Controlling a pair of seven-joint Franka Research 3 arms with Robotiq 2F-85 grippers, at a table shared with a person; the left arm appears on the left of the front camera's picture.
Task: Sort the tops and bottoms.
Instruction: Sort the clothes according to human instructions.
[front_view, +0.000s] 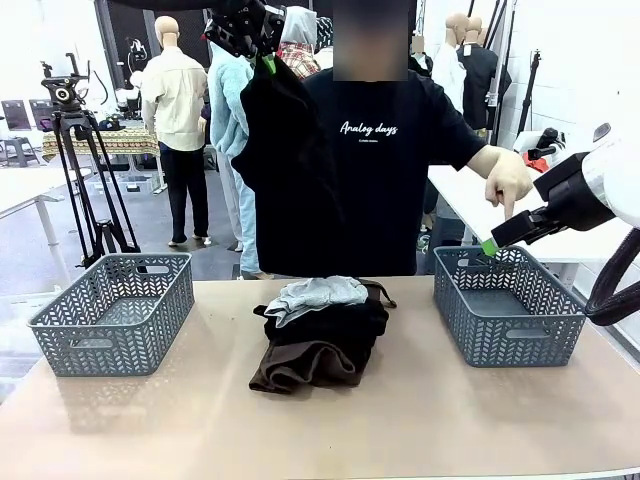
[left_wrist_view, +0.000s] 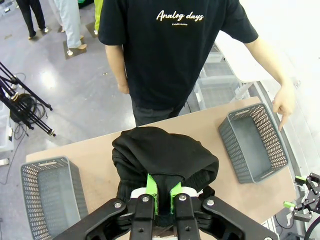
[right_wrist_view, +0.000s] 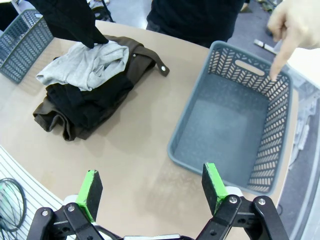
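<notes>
Black garment (front_view: 285, 170) hangs bunched from the left gripper (front_view: 268, 62), whose green pads pinch its top fold. Draped like this, it is hard to tell as a top or a bottom, and it covers part of the person behind it. Straight below that gripper lies the pile: the pale grey-blue garment (front_view: 315, 295) on top, a second black garment (front_view: 330, 325) under it, and the dark brown garment (front_view: 300, 368) lowest and mostly covered. The right gripper (right_wrist_view: 151, 175), jaws spread wide and holding nothing, hovers with the right basket (right_wrist_view: 277, 130) below and just ahead, its floor bare. The person's hand (right_wrist_view: 292, 25) points into it beyond the fingers. The left basket (front_view: 110, 340), well off to the left gripper's side, is bare too.
</notes>
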